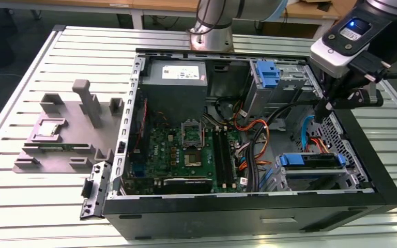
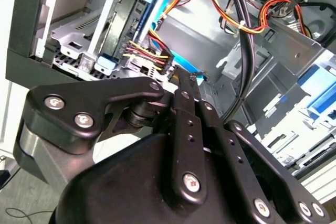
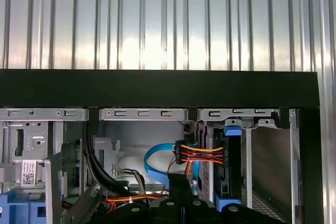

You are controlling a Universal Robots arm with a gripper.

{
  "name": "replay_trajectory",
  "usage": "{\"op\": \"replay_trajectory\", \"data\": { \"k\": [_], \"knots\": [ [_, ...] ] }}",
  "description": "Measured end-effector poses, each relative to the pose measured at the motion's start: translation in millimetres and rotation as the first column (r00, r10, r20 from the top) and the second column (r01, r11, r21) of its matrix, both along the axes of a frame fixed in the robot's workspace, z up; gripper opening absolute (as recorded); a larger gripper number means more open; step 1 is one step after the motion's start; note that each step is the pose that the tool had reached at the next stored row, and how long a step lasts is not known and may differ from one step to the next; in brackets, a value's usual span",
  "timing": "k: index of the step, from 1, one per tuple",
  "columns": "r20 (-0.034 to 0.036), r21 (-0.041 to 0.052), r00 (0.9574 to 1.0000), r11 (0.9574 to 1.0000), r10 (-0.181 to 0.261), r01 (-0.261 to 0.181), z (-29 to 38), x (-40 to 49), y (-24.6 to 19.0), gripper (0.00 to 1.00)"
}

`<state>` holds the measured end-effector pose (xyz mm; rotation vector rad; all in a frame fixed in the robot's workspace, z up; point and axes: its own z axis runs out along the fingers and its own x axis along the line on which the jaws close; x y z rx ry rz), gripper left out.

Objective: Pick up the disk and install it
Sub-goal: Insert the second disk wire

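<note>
Slatted tabletop (image 1: 33,201) carries open PC case (image 1: 254,214). End effector (image 1: 322,111) hangs above case's right edge, clenched, holding nothing. Disk (image 1: 310,161) sits in lower bay, below it, apart.

Black screwed fingers (image 2: 189,129), grey arm (image 1: 340,44), blue light
</note>
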<state>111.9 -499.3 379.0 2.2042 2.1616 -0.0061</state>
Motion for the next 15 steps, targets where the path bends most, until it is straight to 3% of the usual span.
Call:
{"op": "replay_trajectory", "data": {
  "k": [6, 15],
  "knots": [
    [-0.0038, -0.0028, 1.0, 1.0, 0.0, 0.0, -0.8, 0.6, 4.1, 0.1],
    [-0.0039, -0.0038, 1.0, 1.0, 0.0, 0.0, -0.8, 0.7, 4.2, 0.11]
  ]
}}
